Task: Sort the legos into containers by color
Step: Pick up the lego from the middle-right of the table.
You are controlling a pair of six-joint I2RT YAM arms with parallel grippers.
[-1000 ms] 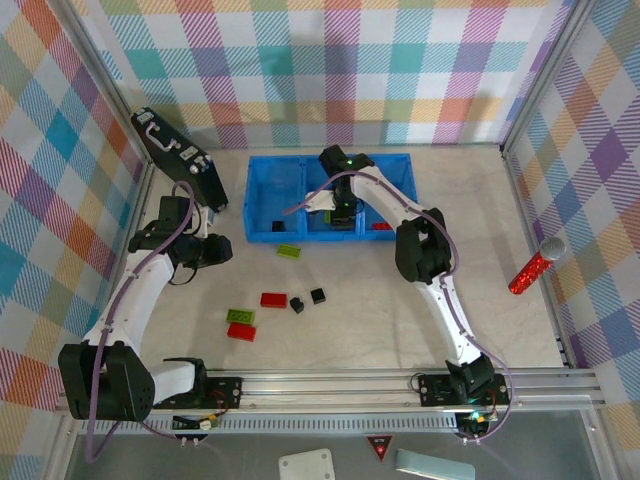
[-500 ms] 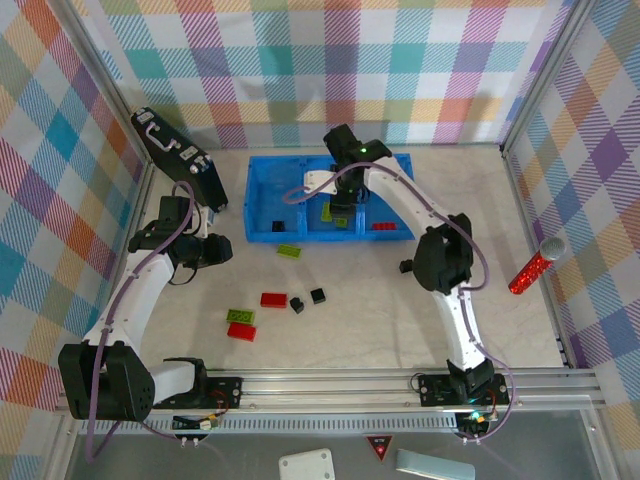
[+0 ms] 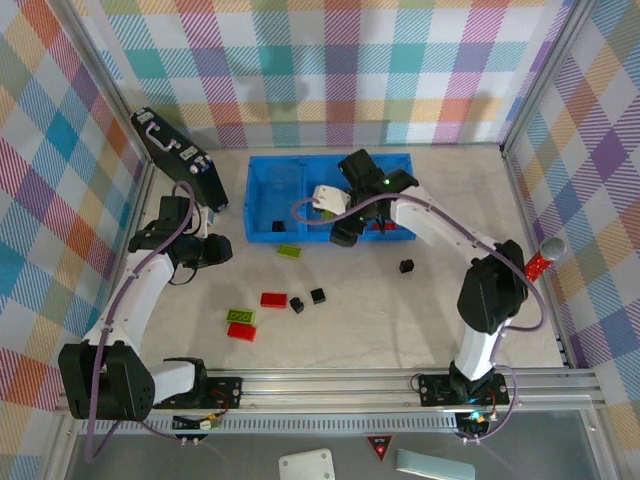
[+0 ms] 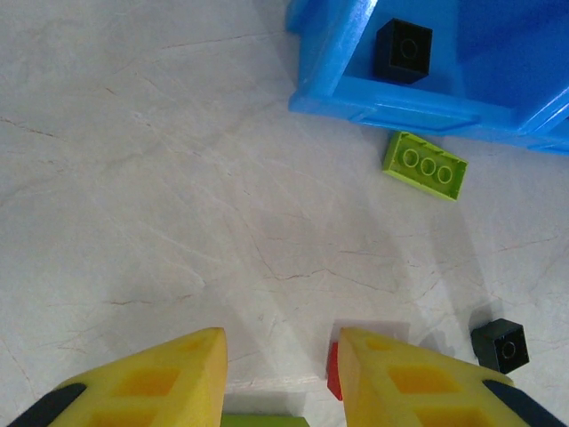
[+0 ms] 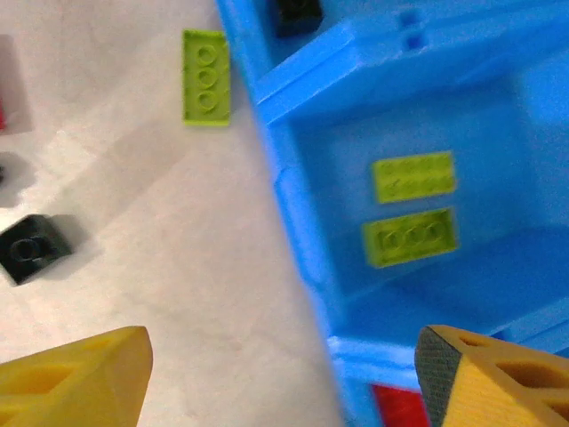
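You are looking at a pale, marble-veined tabletop (image 3: 380, 335) that is lying under soft, even light and carrying only faint shadows. Pastel plaid cloth walls (image 3: 330, 60) are enclosing it on three sides, and an aluminium rail (image 3: 340, 380) is running along its near edge.

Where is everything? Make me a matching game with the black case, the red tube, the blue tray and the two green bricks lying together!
Things:
1. black case
2. red tube
3. blue tray
4. two green bricks

Places:
a. by the right wall
b. inside the tray's middle part
c. far middle of the table
d. at the far left wall

Pairs: 1-d, 2-a, 3-c, 4-b
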